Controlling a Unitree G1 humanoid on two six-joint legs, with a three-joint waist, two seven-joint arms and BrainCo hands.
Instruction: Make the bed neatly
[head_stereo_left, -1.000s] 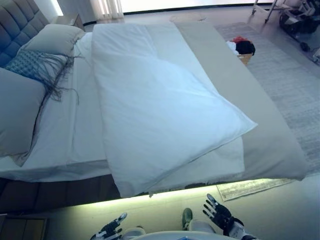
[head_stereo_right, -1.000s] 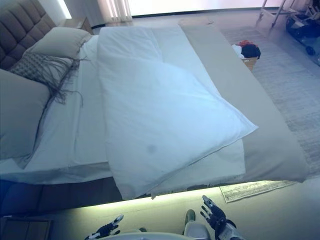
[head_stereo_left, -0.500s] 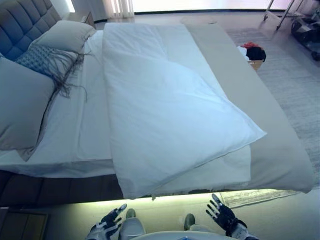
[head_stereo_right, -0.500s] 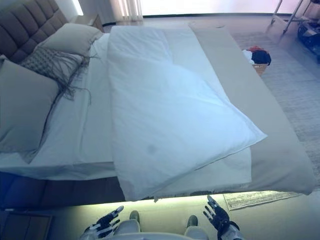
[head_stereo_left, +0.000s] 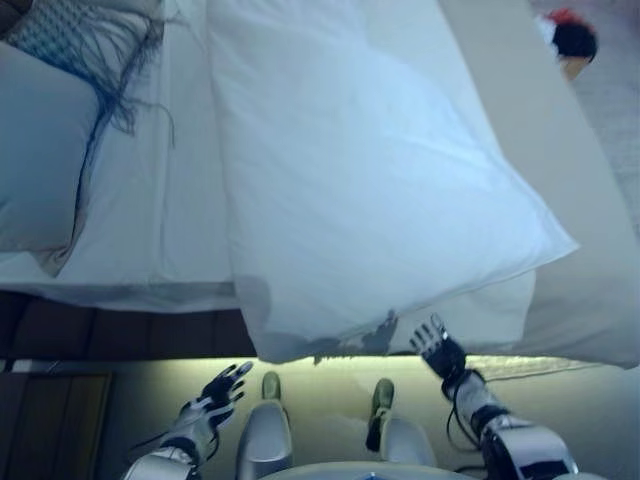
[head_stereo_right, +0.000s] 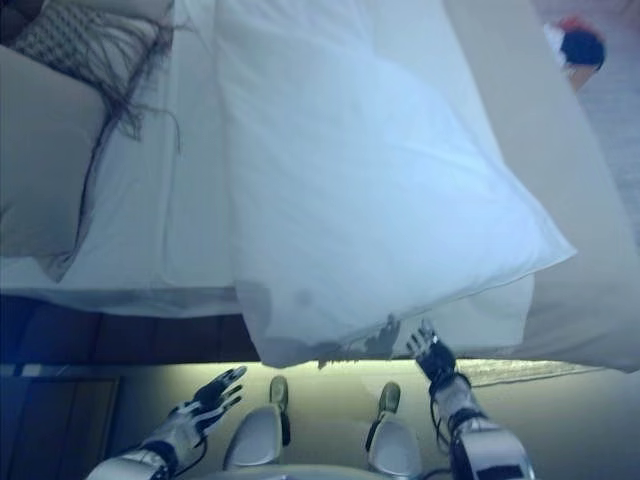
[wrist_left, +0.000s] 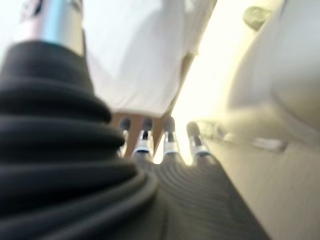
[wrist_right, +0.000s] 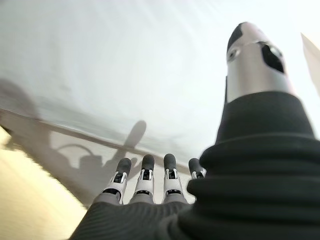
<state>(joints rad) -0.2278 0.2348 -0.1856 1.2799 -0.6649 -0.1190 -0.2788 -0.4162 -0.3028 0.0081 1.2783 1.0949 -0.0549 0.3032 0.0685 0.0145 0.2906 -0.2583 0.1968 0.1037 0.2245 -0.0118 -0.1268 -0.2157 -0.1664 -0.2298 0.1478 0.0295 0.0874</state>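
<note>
- We are holding our right hand (head_stereo_left: 437, 343), fingers straight and spread, just beside the near edge of the white duvet (head_stereo_left: 380, 190), at five o'clock.
- Our left hand (head_stereo_left: 212, 398), fingers relaxed and empty, is hanging at seven o'clock below the bed.
- The duvet is lying askew across the mattress; grey pillows (head_stereo_left: 40, 150) are resting at ten o'clock.

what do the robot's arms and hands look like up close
Both arms are silver-grey metal. The left hand and the right hand each have silver fingers with dark rounded tips and a thicker silver thumb set apart from them. A dark ribbed cover, folded like a bellows, wraps the base of each thumb.
</note>
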